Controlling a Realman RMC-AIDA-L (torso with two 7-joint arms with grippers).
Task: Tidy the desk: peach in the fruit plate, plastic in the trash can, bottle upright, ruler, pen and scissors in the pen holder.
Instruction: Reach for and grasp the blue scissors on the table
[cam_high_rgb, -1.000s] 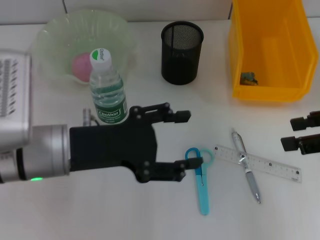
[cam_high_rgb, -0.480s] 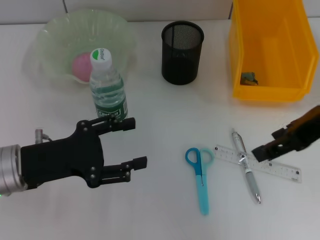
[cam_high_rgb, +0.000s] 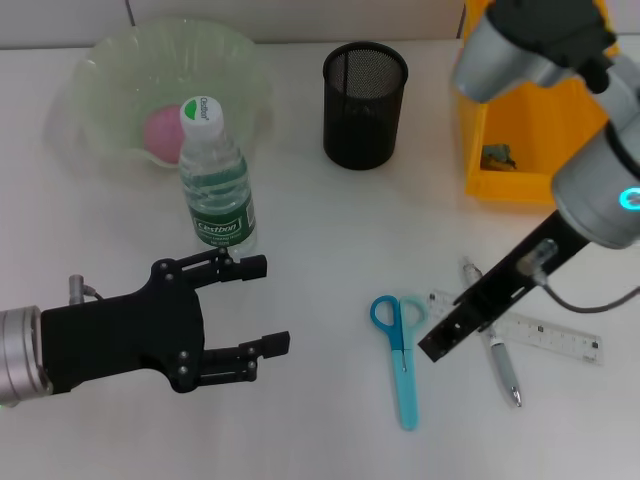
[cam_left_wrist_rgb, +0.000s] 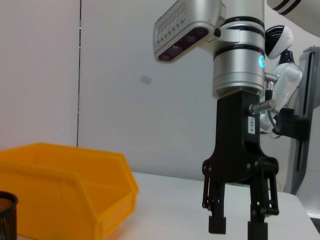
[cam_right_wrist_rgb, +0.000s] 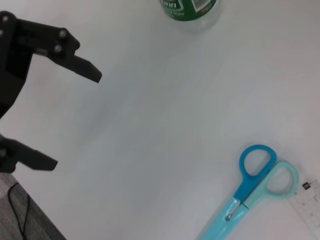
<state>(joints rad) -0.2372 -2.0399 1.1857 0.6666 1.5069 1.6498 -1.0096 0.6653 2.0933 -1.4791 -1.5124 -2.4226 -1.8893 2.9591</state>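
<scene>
Scissors (cam_high_rgb: 402, 348), blue-handled, flat beneath released right pincer (cam_high_rgb: 437, 340); left pincer (cam_high_rgb: 258, 305) released.

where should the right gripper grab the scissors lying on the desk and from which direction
Best from straight above, across the closed blades just below the pivot. The scissors lie flat on the table, so nothing can get underneath them, and the shut blades form one narrow straight bar. The loop handles sit close to the ruler. The right gripper hangs just beside them, open in the left wrist view.

Bright, even overhead light washes the white desk (cam_high_rgb: 310, 220). Shadows are faint and soft. The right arm (cam_high_rgb: 560, 120) is slightly blurred.
</scene>
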